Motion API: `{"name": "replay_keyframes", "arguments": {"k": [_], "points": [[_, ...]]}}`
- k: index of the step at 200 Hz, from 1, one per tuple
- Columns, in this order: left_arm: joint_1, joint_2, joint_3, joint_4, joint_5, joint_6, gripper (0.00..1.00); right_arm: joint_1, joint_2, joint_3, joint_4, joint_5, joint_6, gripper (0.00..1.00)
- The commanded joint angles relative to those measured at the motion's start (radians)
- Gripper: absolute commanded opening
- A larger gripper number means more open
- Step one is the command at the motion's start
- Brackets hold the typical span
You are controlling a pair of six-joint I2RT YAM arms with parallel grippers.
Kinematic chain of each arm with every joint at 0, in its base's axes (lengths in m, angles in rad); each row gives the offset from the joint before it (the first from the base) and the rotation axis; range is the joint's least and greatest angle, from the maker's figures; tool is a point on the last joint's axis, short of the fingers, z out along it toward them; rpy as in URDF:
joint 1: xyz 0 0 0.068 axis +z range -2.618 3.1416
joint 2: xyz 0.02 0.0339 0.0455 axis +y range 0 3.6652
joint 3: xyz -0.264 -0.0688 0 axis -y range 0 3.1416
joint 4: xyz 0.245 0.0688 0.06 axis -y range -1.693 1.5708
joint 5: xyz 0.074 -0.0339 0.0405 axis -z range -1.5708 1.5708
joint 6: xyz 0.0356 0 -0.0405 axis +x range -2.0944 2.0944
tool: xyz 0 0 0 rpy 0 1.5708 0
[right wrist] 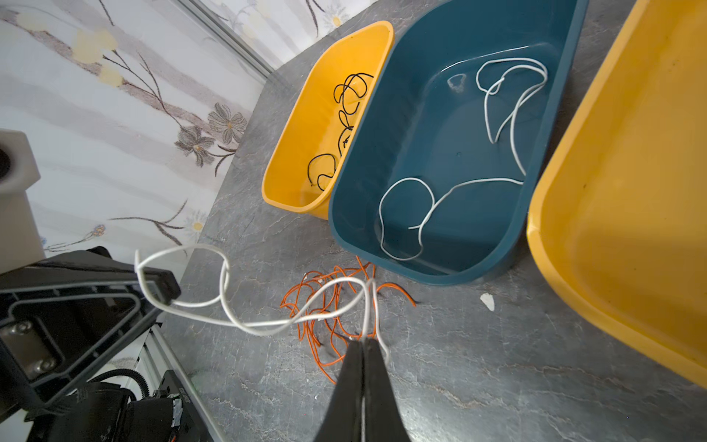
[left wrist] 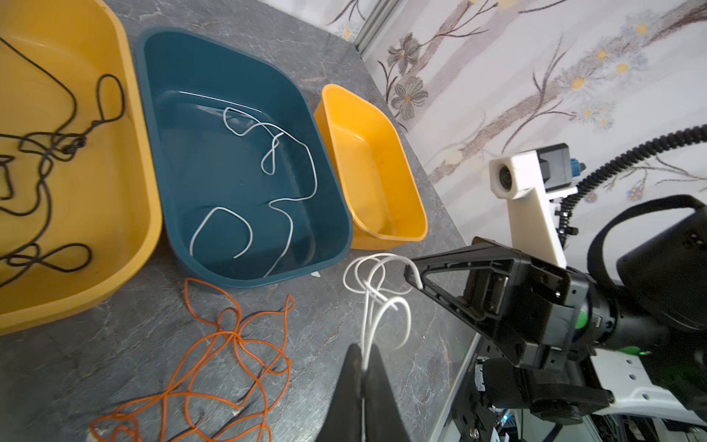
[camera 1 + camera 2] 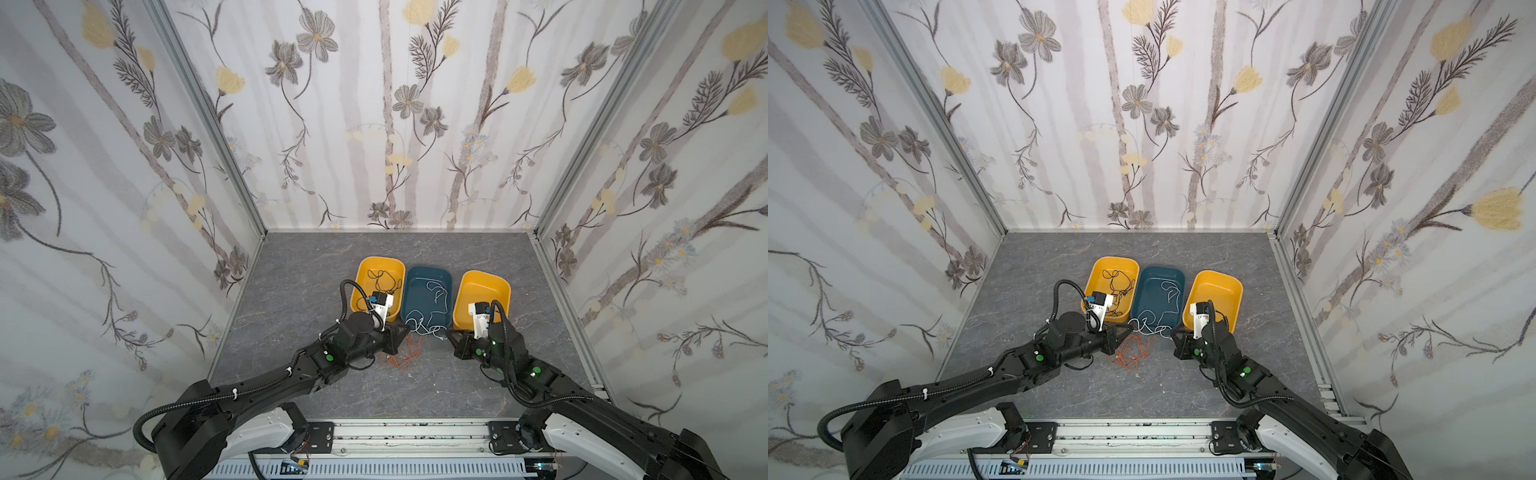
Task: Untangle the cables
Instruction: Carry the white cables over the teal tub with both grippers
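left gripper (image 2: pixel 363 350) clamped on white cable (image 1: pixel 267 325) | right gripper (image 1: pixel 362 342) clamped on same cable | cable hangs looped between them

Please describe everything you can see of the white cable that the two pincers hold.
The white cable is thin, smooth and flexible, like plastic-coated wire. It loops and crosses over itself between the left pincer and the right pincer, both shut on it. It hangs just in front of the blue tray, partly over the orange cable. Whether it touches the table is unclear.
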Motion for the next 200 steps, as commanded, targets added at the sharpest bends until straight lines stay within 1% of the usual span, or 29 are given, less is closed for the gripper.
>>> {"name": "replay_keyframes", "arguments": {"k": [1,38,57,64,87,107,136,162,200], "points": [[0.008,0.013,0.046,-0.123,-0.102,0.03,0.0,0.001,0.01,0.03,-0.026,0.068,-0.038,0.01],[0.016,0.087,0.117,-0.191,-0.134,0.061,0.0,0.0,0.043,0.069,-0.015,0.071,-0.077,0.01],[0.021,0.131,0.168,-0.23,-0.152,0.079,0.0,-0.003,0.071,0.093,-0.005,0.1,-0.093,0.01],[0.022,0.171,0.194,-0.258,-0.168,0.089,0.0,-0.005,0.082,0.103,-0.005,0.114,-0.099,0.0],[0.033,0.24,0.264,-0.303,-0.183,0.123,0.0,-0.031,0.124,0.141,0.015,0.123,-0.129,0.0],[0.055,0.305,0.322,-0.313,-0.175,0.127,0.0,-0.069,0.188,0.174,0.048,0.095,-0.145,0.0],[0.082,0.428,0.43,-0.315,-0.127,0.122,0.0,-0.105,0.311,0.226,0.114,0.042,-0.151,0.01],[0.094,0.544,0.538,-0.341,-0.105,0.121,0.0,-0.122,0.43,0.281,0.148,0.036,-0.152,0.01],[0.106,0.682,0.652,-0.349,-0.06,0.112,0.0,-0.153,0.598,0.347,0.181,0.012,-0.158,0.03]]}}
